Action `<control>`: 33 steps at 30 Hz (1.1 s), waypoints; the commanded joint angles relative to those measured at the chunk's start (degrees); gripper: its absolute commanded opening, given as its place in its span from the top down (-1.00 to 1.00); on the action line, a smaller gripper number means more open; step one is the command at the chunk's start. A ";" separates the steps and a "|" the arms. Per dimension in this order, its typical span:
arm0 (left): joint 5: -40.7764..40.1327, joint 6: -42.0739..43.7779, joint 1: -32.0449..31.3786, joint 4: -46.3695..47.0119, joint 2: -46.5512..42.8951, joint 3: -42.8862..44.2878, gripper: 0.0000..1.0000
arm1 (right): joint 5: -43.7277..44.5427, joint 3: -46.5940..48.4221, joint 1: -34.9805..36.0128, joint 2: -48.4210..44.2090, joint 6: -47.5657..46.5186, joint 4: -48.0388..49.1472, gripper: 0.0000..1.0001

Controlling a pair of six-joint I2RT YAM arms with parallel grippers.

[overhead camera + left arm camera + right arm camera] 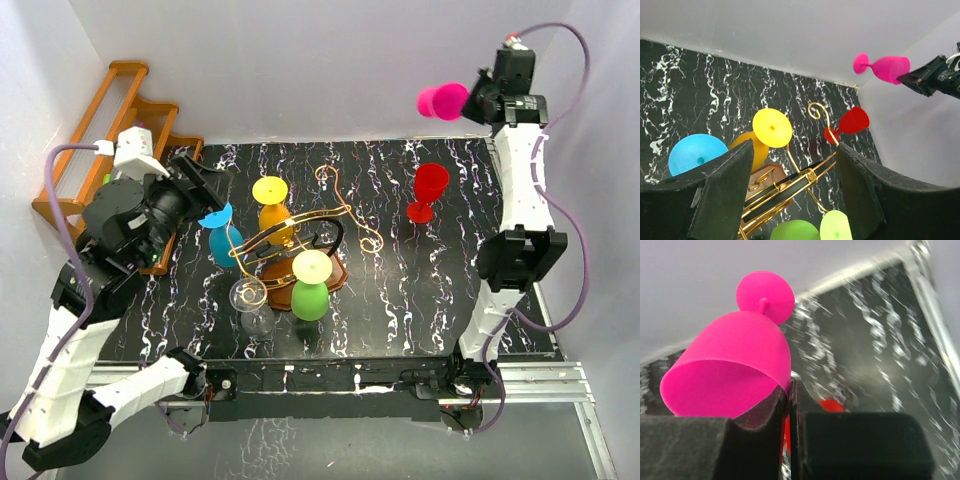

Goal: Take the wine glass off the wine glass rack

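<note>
our left gripper (pixel 205 190), fingers spread and empty, hovers at the nine o'clock side of the rack (pixel 337 275). the blue glass (pixel 222 240) hangs there at five o'clock from the fingers, foot tipped toward them. the right gripper (pixel 789 390), well apart at two o'clock, pinches a pink glass (pixel 735 370).

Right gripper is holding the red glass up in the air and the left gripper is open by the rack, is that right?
Not quite. The right gripper is shut on the pink glass, not the red one; the red glass stands on the table. The right wrist view shows it. The left gripper is open by the rack, as you said.
</note>
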 commanded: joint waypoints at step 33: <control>4.65 4.72 -0.05 -6.93 9.42 9.05 -0.31 | -4.83 -33.69 -14.59 -11.02 -2.62 -6.48 0.85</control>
